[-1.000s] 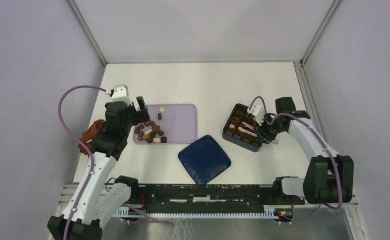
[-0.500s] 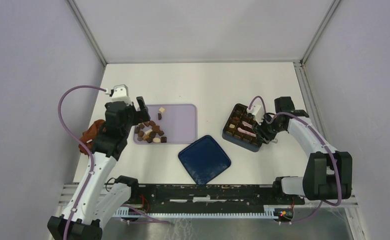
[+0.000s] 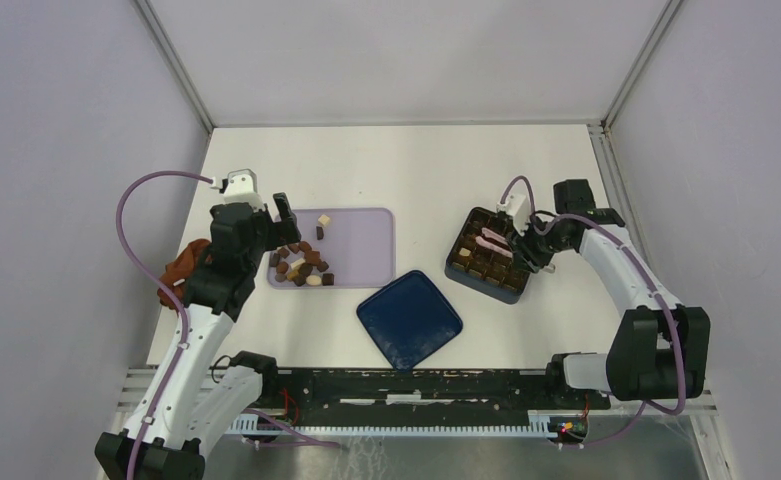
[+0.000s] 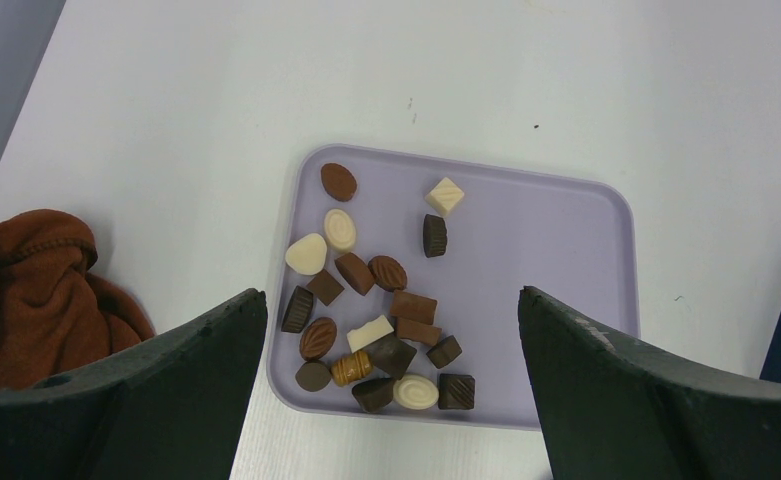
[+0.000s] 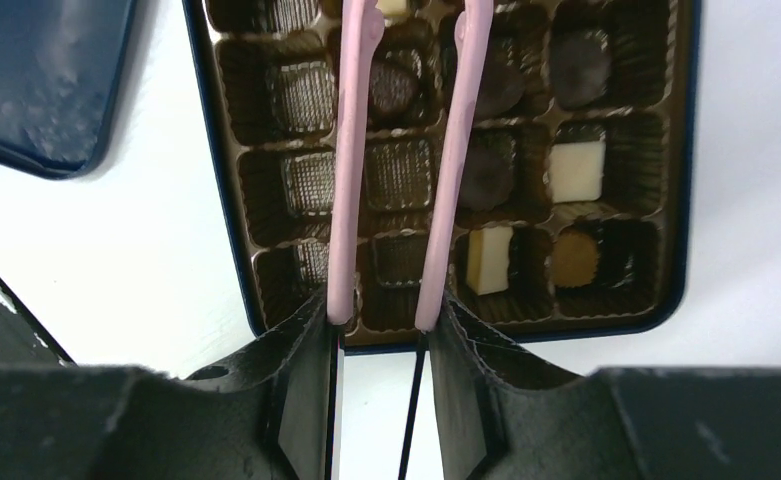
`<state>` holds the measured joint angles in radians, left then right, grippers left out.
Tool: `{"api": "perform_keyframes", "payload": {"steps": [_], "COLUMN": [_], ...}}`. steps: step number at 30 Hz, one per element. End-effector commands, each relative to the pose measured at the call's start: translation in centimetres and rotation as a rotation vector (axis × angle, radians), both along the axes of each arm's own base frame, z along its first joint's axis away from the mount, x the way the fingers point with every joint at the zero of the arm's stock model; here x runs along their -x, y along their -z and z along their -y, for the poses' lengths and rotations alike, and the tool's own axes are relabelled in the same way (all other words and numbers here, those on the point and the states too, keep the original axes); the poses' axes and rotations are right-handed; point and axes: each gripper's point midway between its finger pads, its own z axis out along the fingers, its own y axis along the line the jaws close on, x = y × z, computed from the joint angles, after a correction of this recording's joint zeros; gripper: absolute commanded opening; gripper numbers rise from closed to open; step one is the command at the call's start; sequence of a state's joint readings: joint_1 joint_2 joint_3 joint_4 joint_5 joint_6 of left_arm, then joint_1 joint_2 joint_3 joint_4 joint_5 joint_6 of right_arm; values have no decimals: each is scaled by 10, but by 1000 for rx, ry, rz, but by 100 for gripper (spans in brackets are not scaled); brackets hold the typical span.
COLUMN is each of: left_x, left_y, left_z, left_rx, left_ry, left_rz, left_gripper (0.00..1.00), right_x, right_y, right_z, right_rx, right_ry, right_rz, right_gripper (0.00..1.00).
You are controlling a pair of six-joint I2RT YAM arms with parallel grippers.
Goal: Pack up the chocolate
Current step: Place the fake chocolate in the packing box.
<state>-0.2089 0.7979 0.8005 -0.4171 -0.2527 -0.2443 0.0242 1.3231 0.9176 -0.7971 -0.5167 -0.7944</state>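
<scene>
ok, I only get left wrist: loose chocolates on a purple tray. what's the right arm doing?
Observer: The right gripper grips pink tongs over a partitioned chocolate box.
Operator: anything packed?
Observer: Partly. Several pieces are in, two white pieces among them; some empty cells remain.
Operator: lid?
Observer: A dark blue lid lies flat on the table, between purple tray and box.

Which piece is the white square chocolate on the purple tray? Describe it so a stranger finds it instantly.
Start at the lavender tray on the table's left side. Just beyond the heap of chocolates, towards the tray's far edge, a pair sits by itself. Pick the cream-white square one, turned like a diamond; its neighbour is dark and oblong.
</scene>
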Motion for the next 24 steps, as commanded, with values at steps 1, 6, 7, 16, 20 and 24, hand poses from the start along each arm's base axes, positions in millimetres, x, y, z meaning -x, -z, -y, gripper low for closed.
{"api": "perform_keyframes", "payload": {"steps": [1,6,7,16,20,24], "left_x": [-2,-1,-1,1,3,4], "left_y": [-10,-11,-12,-15,-18,-21], "left_z": [0,-3,-3,-7,-10,-13], "left_rx": [-22,-23,-23,-25,-28,-29], "left_ry": [21,11,6,-13,-28,-44], "left_rz": [37,42,48,64,74,89], "left_gripper": [100,100,100,100,100,100], "right_x": [-17,-26,-26,-23,-24,-27], "right_y": [-40,-56,-59,-59,-51,-37], "right_z": [-19,-53,-64,-171,-216,-254], "right_rx": [-87,-119,-125,-101,-49,2], "right_ry": [-43,-122,-145,-379,-473,-548], "right_rz": [88,126,133,149,160,158], "right_gripper": [41,40,40,40,40,40]}}
